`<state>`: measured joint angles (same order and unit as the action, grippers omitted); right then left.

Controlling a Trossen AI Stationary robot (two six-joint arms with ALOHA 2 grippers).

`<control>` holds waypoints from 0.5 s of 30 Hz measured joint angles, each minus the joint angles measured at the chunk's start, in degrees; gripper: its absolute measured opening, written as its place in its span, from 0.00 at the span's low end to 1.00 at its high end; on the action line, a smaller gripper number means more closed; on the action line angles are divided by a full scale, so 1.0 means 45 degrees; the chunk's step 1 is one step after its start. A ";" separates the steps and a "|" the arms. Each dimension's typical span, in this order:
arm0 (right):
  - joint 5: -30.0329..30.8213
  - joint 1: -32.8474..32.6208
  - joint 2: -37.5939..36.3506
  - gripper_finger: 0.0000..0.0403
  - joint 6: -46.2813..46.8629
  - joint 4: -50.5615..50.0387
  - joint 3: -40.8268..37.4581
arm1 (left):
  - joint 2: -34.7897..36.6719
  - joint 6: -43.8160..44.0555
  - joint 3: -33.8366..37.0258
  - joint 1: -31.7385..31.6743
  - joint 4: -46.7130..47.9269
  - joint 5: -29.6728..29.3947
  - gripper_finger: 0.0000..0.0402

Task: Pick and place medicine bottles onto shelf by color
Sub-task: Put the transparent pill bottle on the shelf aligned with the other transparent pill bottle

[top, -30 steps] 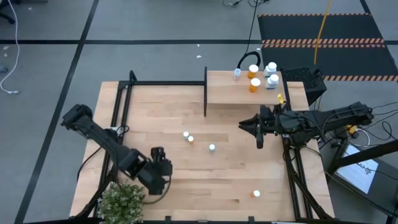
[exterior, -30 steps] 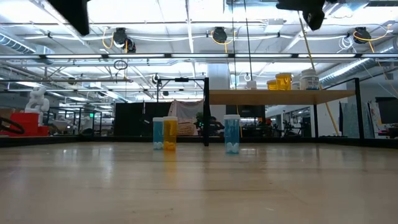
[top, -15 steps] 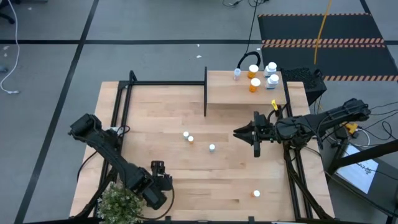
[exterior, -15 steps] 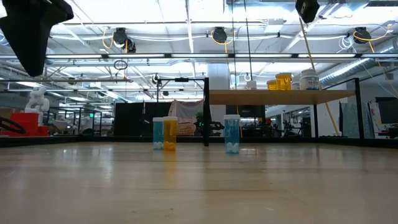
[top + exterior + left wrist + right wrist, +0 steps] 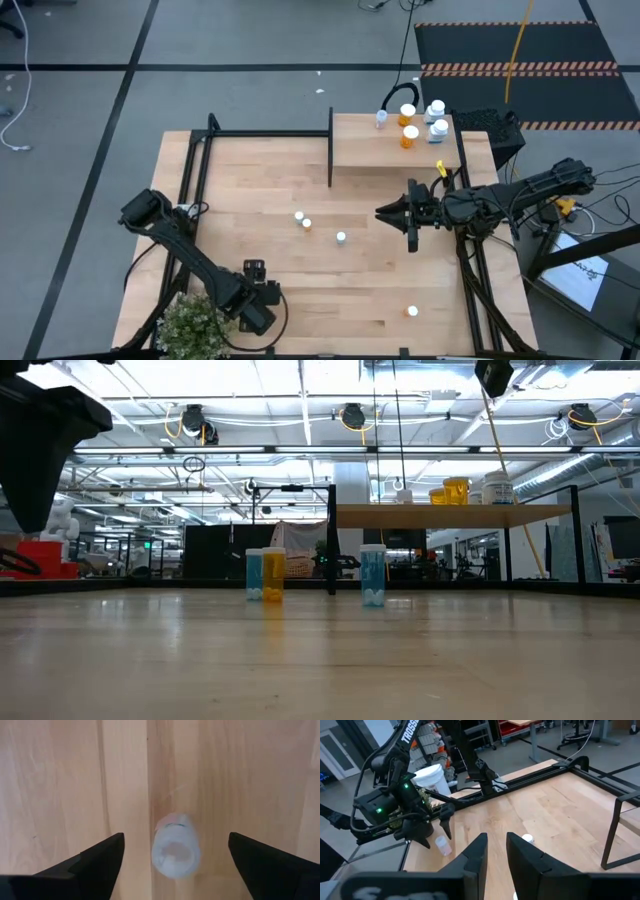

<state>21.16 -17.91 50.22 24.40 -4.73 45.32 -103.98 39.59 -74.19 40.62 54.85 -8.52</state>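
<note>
My left gripper (image 5: 176, 839) is open near the table's near-left, above a pale clear bottle (image 5: 175, 849) with a white cap; one finger stands on each side of it without touching. In the right wrist view that bottle (image 5: 442, 845) stands upright on the wood. My right gripper (image 5: 392, 213) hovers empty mid-table right, its fingers a narrow gap apart (image 5: 496, 836). Three bottles (image 5: 307, 224) stand mid-table, blue and orange in the low view (image 5: 273, 575). One orange bottle (image 5: 412, 312) stands near the near edge. The shelf (image 5: 365, 150) carries several bottles (image 5: 411, 135).
A small potted plant (image 5: 195, 325) sits at the near-left corner beside the left gripper. Black frame rails (image 5: 270, 133) run along the far and left sides, and a black upright (image 5: 330, 150) stands at the shelf's left edge. Bare wood lies between the mid-table bottles and the near edge.
My left arm has swung toward the table's near edge and come down over the pale bottle, staying open. My right gripper drifted slightly toward the table's left and a little nearer, then held still. The bottles have stayed in place.
</note>
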 joint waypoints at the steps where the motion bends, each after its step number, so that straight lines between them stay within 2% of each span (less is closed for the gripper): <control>1: -0.0002 0.0000 0.0000 0.16 -0.0004 0.0000 -0.0002 | 0.0009 0.0045 0.0000 0.0000 0.0028 -0.0004 0.86; 11: -0.0002 0.0005 0.0000 0.16 -0.0049 -0.0005 0.0000 | 0.0015 0.0001 0.0377 0.0075 0.0088 -0.0085 0.56; 15: -0.0002 0.0005 0.0000 0.16 -0.0049 -0.0010 0.0000 | 0.0015 0.0045 0.0661 0.0077 0.0083 -0.0115 0.49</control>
<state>21.15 -17.89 50.22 24.18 -4.78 45.32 -103.92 39.79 -71.22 40.97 55.23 -9.04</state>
